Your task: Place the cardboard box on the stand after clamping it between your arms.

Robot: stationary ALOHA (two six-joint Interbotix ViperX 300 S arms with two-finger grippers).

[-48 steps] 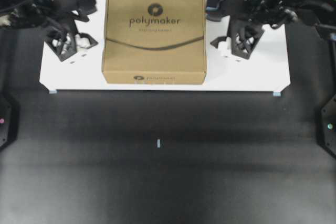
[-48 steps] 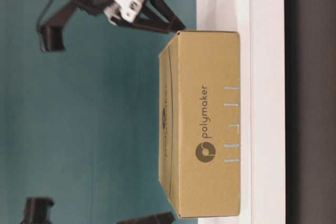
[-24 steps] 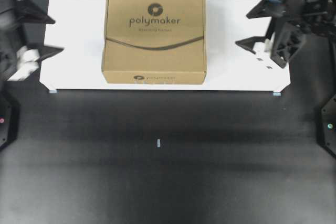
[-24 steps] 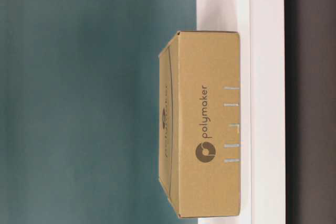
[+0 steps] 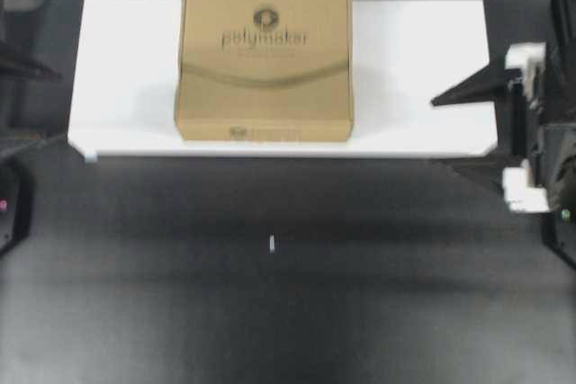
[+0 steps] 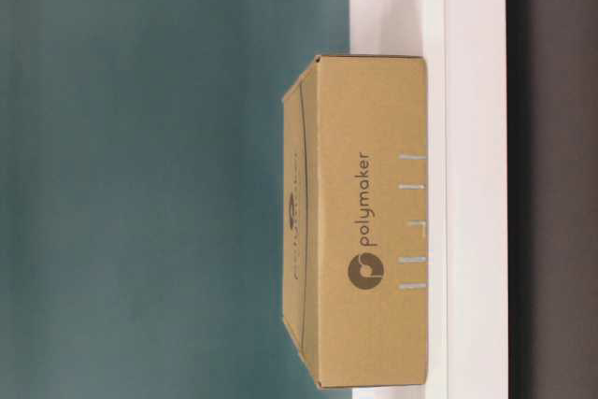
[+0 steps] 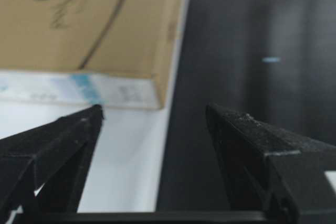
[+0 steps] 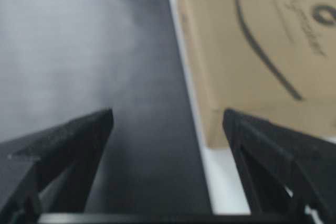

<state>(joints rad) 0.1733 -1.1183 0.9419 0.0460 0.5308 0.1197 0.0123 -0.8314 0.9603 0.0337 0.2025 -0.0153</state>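
Cardboard box (image 5: 265,60), squarish, flat, brown, printed "polymaker" with a dark round logo and a curved dark line, lies flat on the wide low white rectangular stand (image 5: 414,69). Box sits left of the stand's middle in the overhead view, its near edge close to the stand's near edge, its far edge at the stand's far edge. Bare white stand top shows on both sides of the box (more on the right). Stand rests on the dark counter (image 5: 270,294); a small bluish foot (image 5: 90,158) shows at the stand's near-left corner. A tiny pale mark (image 5: 271,244) lies on the counter, well in front of the box.

Table-level view (rotated sideways): box's side face (image 6: 372,221) with the "polymaker" print and logo, resting on the white stand (image 6: 475,175), teal wall (image 6: 140,175) behind it. No arm visible there.

Right gripper (image 5: 472,132), black with white fittings, hangs at the stand's right end, well apart from the box; jaws spread wide, holding nothing. One black finger (image 5: 463,92) points over the stand's right edge toward the box. Right wrist view: wide gap between the two black fingers (image 8: 63,145), box corner (image 8: 252,51) ahead, untouched.

Left gripper (image 7: 152,114): left wrist view shows jaws wide apart and empty, the box (image 7: 89,19) ahead on the stand, not touched. In the overhead view only dark bits of the left arm (image 5: 13,65) show at the frame's left edge, off the stand's left end.
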